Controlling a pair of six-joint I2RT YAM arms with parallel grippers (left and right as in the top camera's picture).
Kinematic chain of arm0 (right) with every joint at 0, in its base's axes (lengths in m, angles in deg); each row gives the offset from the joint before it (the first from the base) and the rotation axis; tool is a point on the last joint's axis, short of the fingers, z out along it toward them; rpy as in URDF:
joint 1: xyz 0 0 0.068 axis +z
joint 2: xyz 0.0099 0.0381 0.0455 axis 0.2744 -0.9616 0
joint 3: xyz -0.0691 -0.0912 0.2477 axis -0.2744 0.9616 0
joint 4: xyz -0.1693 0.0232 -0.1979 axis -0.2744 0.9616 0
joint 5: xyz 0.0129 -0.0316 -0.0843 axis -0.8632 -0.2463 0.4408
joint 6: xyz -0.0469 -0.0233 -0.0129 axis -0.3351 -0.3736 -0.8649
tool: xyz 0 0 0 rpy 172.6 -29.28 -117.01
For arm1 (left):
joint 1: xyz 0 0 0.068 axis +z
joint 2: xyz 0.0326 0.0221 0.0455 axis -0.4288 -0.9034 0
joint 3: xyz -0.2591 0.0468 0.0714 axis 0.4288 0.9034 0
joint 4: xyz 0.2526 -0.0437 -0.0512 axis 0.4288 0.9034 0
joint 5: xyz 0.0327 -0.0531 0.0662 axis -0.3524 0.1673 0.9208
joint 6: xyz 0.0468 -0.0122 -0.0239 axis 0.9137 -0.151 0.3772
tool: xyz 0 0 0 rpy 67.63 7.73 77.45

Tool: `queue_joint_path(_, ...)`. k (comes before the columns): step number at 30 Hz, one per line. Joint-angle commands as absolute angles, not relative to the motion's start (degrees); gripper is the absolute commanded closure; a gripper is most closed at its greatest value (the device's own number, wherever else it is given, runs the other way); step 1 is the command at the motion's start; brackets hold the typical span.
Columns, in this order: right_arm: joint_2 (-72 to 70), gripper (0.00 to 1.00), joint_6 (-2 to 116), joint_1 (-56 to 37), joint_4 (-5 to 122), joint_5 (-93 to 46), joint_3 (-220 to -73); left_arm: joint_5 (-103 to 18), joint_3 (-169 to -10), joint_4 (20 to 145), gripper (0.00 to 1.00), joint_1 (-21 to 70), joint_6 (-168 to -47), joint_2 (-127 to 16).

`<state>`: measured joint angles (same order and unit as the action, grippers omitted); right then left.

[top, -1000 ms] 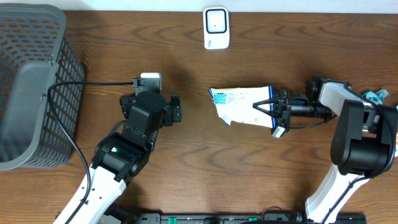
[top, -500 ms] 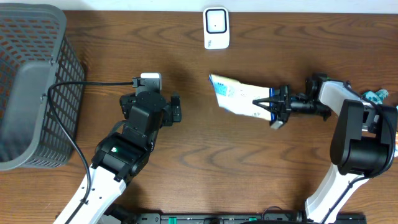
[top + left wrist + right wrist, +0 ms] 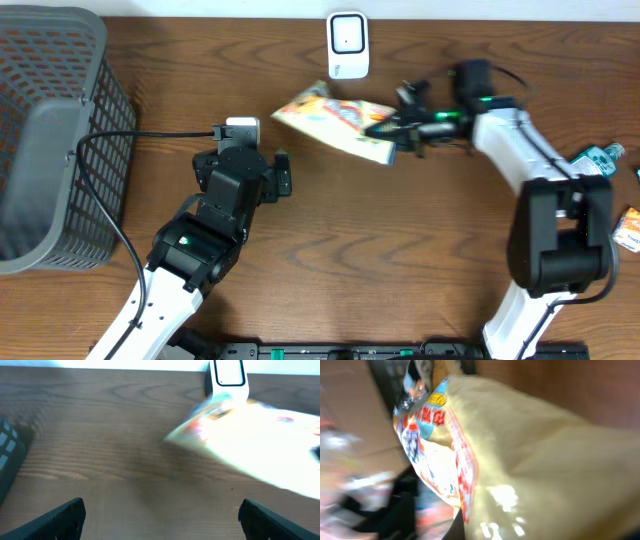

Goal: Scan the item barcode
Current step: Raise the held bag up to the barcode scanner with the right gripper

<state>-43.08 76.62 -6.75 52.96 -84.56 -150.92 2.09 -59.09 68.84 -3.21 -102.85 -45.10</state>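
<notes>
Snack packet (image 3: 330, 118) pinched by right jaws, edge near scanner (image 3: 347, 45); left jaws spread, clear of packet.

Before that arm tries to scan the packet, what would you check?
1. Right gripper shut on the packet: ok.
2. Packet near the white scanner: ok, just below it.
3. Barcode facing the scanner: cannot tell; the close views are blurred.
4. Left gripper open, apart from the packet: ok.
5. Basket out of the way, far left: ok.
</notes>
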Motion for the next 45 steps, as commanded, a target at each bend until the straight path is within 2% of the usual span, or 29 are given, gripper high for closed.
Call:
queue_joint_path(1, -42.05, 0.99, 71.09, -0.48, 41.14, -69.33, -151.64, 3.07, -59.98, 68.97, 0.02, -2.9, -102.54, -45.02)
queue_joint_path(4, -42.05, 0.99, 71.94, 1.46, 24.66, -64.5, -151.64, 3.05, -59.98, 69.0, 0.02, -2.9, -102.54, -45.02)
queue_joint_path(8, -42.99, 0.99, 83.96, 0.3, 13.95, -51.43, -151.64, 3.07, -59.98, 68.97, 0.02, -2.9, -102.54, -45.02)
queue_joint_path(12, -48.54, 0.99, 90.91, -1.49, -2.47, -53.53, -152.41, 3.07, -59.98, 68.97, 0.02, -2.9, -102.54, -45.02)
queue_joint_path(16, -57.02, 0.99, 95.46, -1.66, -3.69, -54.64, -159.34, 3.07, -59.98, 68.97, 0.02, -2.93, -102.54, -45.02)
queue_joint_path(24, -77.18, 0.99, 97.67, -1.92, -3.76, -67.45, -186.09, 3.07, -59.98, 68.97, 0.02, -2.9, -102.54, -45.02)
queue_joint_path(29, -82.58, 0.99, 102.3, -4.0, -3.23, -66.49, -190.64, 3.07, -59.98, 68.97, 0.02, -2.9, -102.54, -45.02)
queue_joint_path(33, -83.41, 0.99, 101.38, -4.77, -3.3, -69.59, -190.64, 3.07, -59.98, 68.97, 0.02, -2.9, -102.54, -45.02)
queue_joint_path(36, -83.38, 0.99, 102.96, -4.85, -8.19, -73.9, -191.07, 3.07, -59.98, 69.0, 0.02, -2.9, -102.54, -45.02)
queue_joint_path(45, -79.93, 0.99, 123.13, -7.54, -32.67, -88.8, -192.89, 3.07, -59.98, 69.0, 0.02, -2.9, -102.54, -45.02)
